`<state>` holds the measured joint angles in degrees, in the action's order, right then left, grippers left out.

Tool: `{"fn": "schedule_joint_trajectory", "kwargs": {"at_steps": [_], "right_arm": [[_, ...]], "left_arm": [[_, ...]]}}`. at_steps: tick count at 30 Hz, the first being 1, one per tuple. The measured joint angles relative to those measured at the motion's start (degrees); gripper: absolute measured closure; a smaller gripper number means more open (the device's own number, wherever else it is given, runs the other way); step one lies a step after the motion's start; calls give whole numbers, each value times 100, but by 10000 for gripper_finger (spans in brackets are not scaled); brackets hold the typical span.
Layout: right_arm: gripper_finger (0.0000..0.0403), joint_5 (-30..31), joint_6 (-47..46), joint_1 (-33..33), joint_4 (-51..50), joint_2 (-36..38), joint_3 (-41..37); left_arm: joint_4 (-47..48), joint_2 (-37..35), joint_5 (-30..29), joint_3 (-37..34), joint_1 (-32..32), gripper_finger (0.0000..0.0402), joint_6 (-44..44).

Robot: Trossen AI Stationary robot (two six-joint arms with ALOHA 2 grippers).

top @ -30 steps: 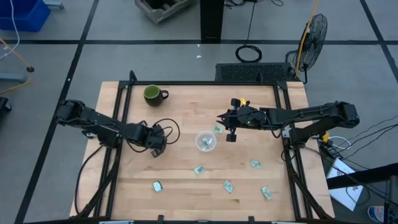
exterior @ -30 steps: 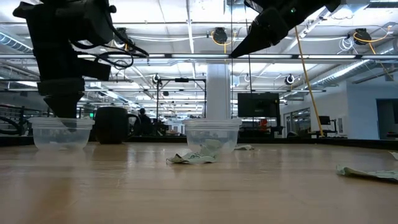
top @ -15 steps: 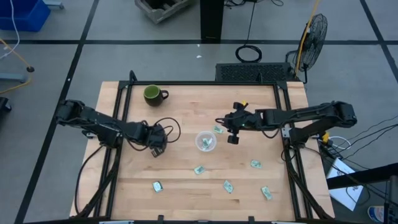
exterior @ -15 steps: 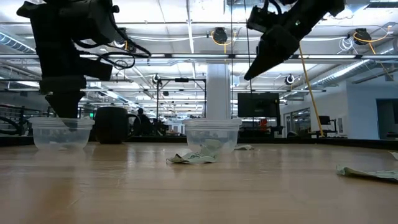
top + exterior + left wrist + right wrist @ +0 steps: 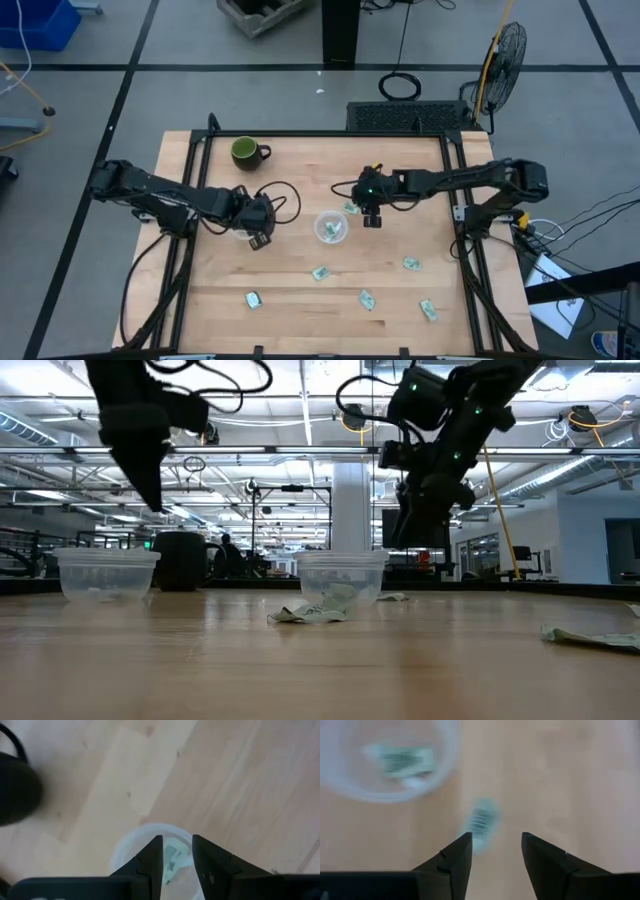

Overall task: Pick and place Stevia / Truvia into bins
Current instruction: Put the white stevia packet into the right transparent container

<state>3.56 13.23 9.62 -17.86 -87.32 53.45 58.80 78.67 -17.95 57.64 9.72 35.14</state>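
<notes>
The wooden tabletop carries two clear cups. Since a second ago the right gripper has come down lower, fingers spread over a loose packet beside the middle cup. The left gripper, jaws parted and empty, has risen, still over the left cup. Only its wrist view shows the packet inside. Five packets lie scattered over the front half of the table.

No text, label or number can be read anywhere

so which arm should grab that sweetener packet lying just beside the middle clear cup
Right, probably. The right gripper hangs open next to the pale green paper packet beside the middle clear plastic cup; its wrist view shows that packet just ahead of its fingers. The left gripper is over the other clear cup, farther off.
</notes>
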Motion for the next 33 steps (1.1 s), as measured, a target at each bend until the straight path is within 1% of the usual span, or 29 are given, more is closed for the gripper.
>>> {"fn": "schedule_joint_trajectory", "kwargs": {"at_steps": [2, 6, 10, 14, 18, 20, 24, 27, 33], "right_arm": [[237, -388, 132, 80, 131, -121, 0], [240, -390, 289, 228, 519, -311, 0], [238, -579, 388, 367, 870, -606, 0], [239, -493, 541, 533, 869, -922, 0], [238, -692, 599, 672, 935, -1139, 0], [239, -696, 596, 710, 1047, -1208, 0], [240, -688, 595, 774, 1137, -1301, 0], [241, -690, 575, 765, 1362, -1333, 0], [251, -690, 491, 768, 1391, -1334, 0]], "left_arm": [[5, 0, -136, 136, 0, 291, -22], [-50, 0, -363, 266, 0, 291, -52], [-98, 0, -530, 267, 0, 291, -52], [-158, 0, -558, 267, 0, 291, -54], [-225, 0, -573, 267, 0, 291, -209], [-225, 0, -634, 267, 0, 291, -280], [-230, 0, -804, 267, 0, 291, -358], [-237, 0, -815, 267, 0, 291, -358], [-258, 0, -816, 267, 0, 291, -354]]}}
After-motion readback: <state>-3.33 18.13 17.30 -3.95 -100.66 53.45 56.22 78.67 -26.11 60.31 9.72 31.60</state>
